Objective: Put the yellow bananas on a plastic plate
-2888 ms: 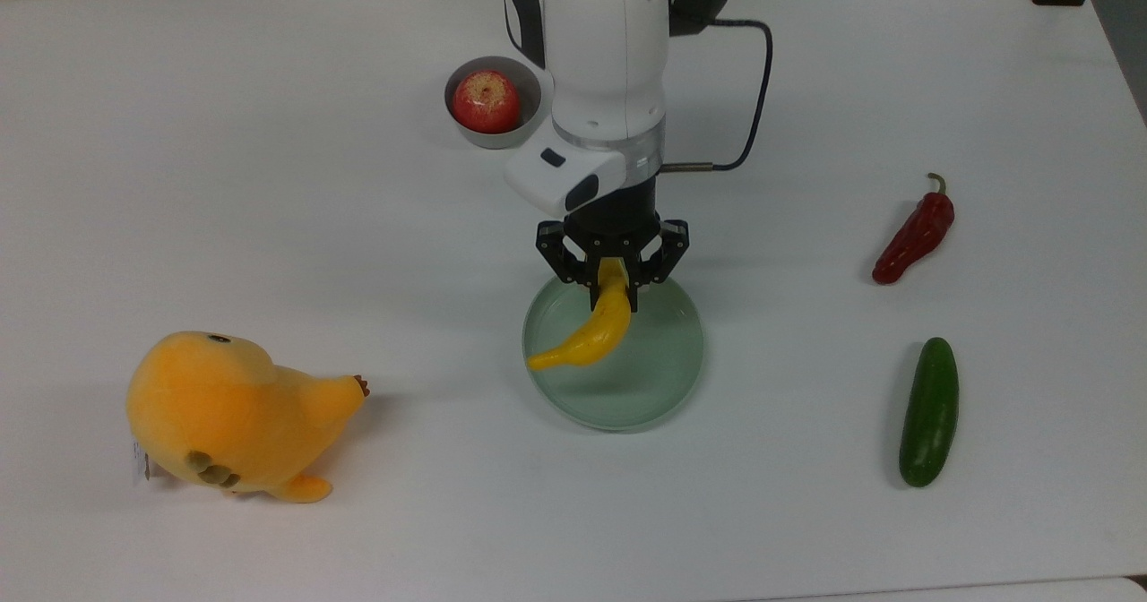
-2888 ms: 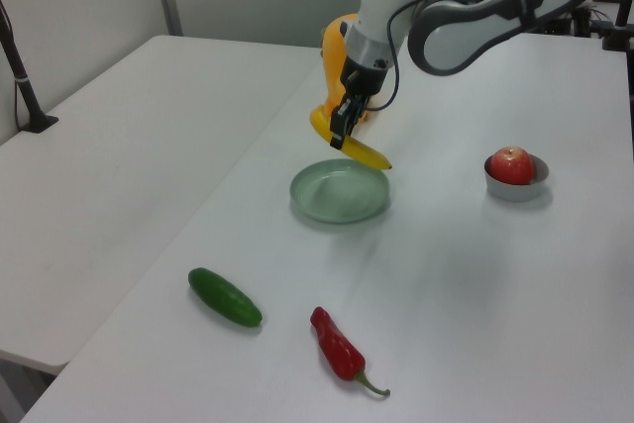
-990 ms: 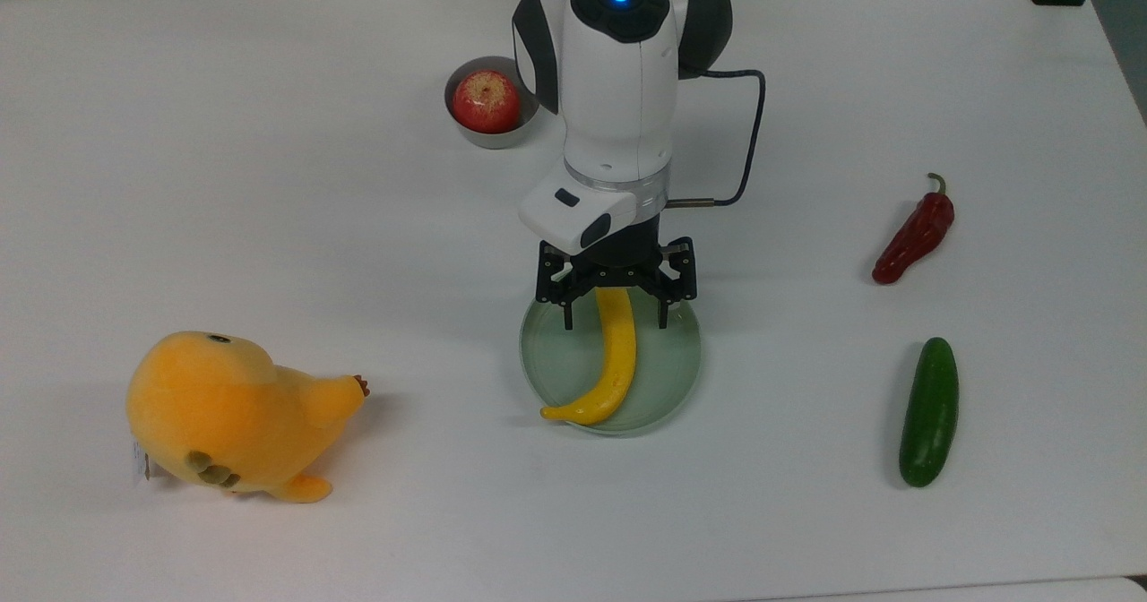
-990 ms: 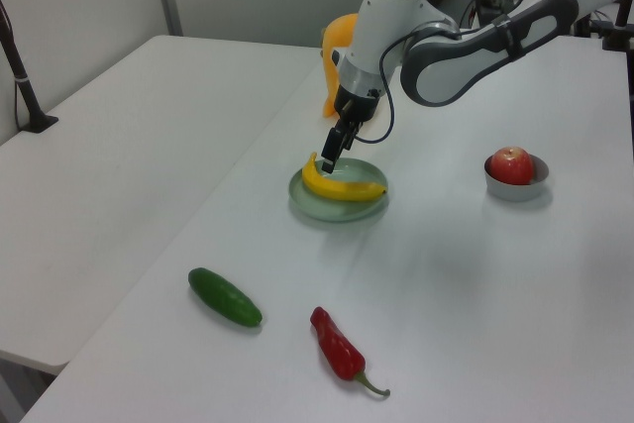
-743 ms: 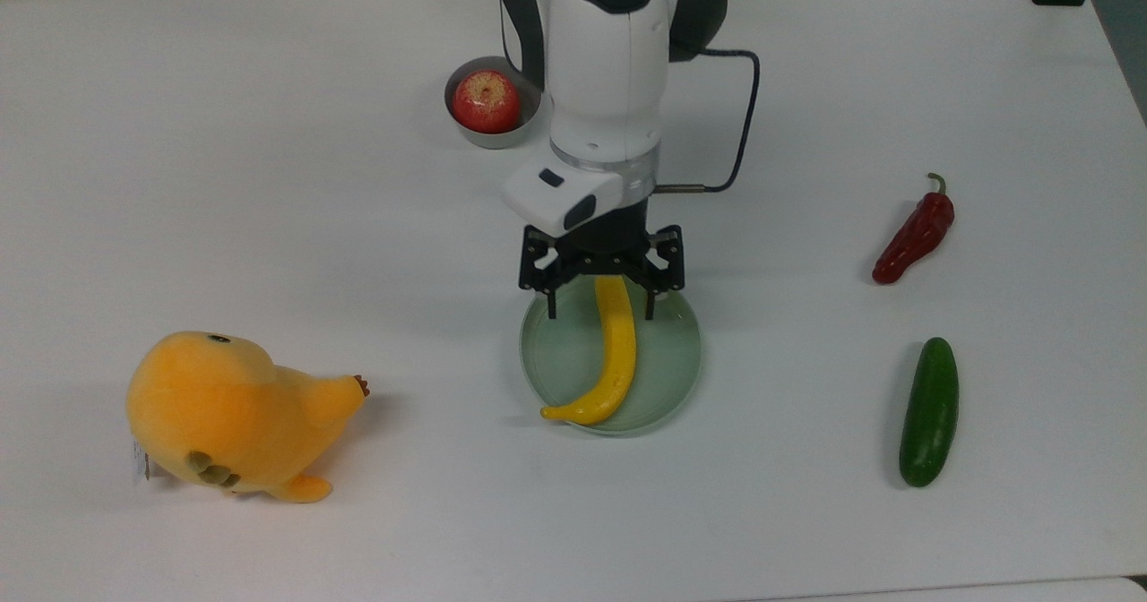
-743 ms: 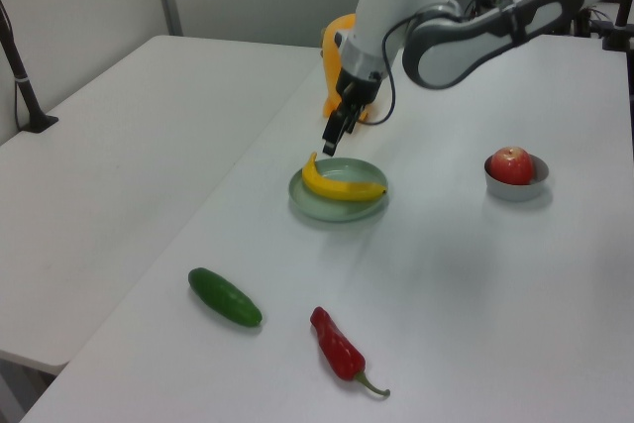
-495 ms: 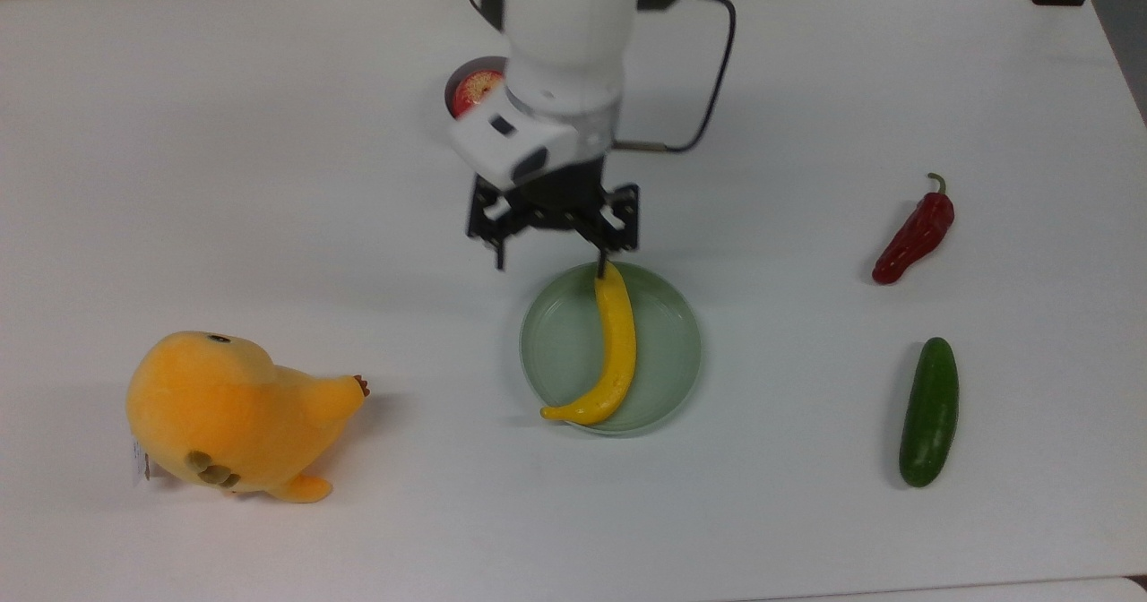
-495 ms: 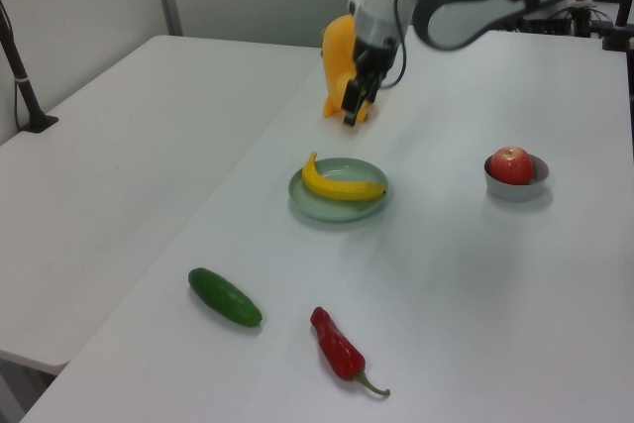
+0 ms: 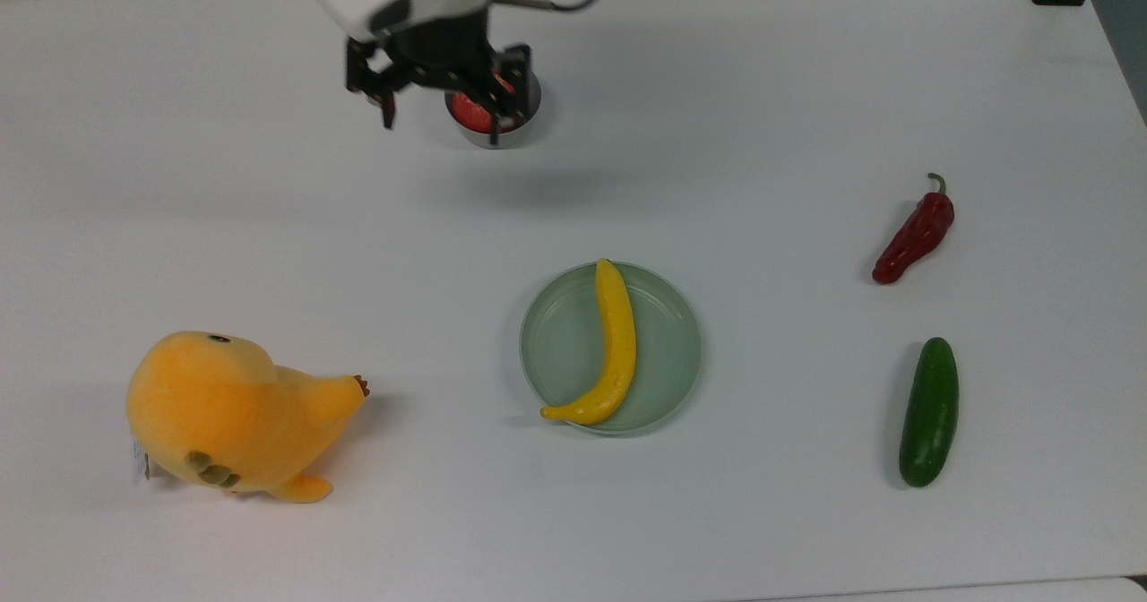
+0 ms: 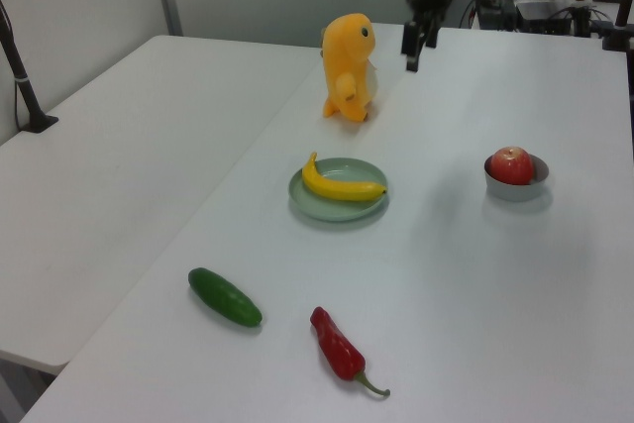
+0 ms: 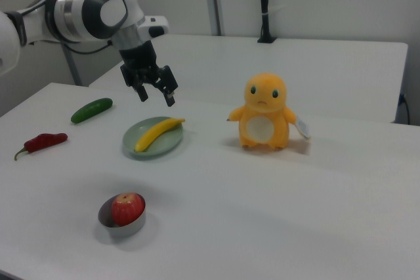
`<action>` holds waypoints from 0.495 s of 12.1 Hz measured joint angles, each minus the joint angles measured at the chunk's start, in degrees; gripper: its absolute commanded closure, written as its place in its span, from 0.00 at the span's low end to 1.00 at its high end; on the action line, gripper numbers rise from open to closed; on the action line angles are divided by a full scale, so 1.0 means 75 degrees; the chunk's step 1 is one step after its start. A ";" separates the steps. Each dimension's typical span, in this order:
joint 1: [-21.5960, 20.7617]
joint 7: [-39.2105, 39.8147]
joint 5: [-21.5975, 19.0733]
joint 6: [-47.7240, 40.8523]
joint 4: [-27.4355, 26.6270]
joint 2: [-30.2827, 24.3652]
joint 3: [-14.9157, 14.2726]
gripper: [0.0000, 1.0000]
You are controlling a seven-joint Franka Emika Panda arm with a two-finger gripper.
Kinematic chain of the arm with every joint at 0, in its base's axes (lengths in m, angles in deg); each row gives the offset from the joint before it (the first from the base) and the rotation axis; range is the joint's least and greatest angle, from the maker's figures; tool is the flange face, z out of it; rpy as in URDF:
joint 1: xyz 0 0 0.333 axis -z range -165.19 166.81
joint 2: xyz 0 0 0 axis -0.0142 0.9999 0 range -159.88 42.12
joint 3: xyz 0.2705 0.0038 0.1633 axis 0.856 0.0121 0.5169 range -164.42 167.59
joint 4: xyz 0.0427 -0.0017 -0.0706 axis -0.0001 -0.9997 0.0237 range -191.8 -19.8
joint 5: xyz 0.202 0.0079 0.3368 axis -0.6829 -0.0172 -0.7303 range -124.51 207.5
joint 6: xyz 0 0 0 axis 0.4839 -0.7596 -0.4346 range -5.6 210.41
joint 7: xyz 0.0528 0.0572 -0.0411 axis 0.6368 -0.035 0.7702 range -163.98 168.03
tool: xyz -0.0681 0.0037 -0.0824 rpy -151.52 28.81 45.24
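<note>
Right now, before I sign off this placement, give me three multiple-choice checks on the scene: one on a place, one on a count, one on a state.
1. Where does the banana lie?
A. on the table by the cucumber
B. on the plate
C. in the metal bowl

2. How many green vegetables lie on the table?
A. one
B. two
C. three

3. How is the gripper?
A. shut on the banana
B. shut on the apple
C. open and empty

Answers:
1 B, the banana rests across the plate.
2 A, just the cucumber.
3 C, the gripper hangs with its fingers spread, well above the table.
</note>
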 measured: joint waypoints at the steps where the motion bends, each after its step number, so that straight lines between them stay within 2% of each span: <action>1: 0.0000 0.0298 -0.0275 -0.0072 -0.0209 -0.0325 -0.0317 0.00; 2: 0.0001 0.0549 -0.0410 -0.0120 -0.0498 -0.0654 -0.0522 0.00; 6: -0.0054 0.0745 -0.0463 -0.1081 -0.1267 -0.1606 -0.0767 0.00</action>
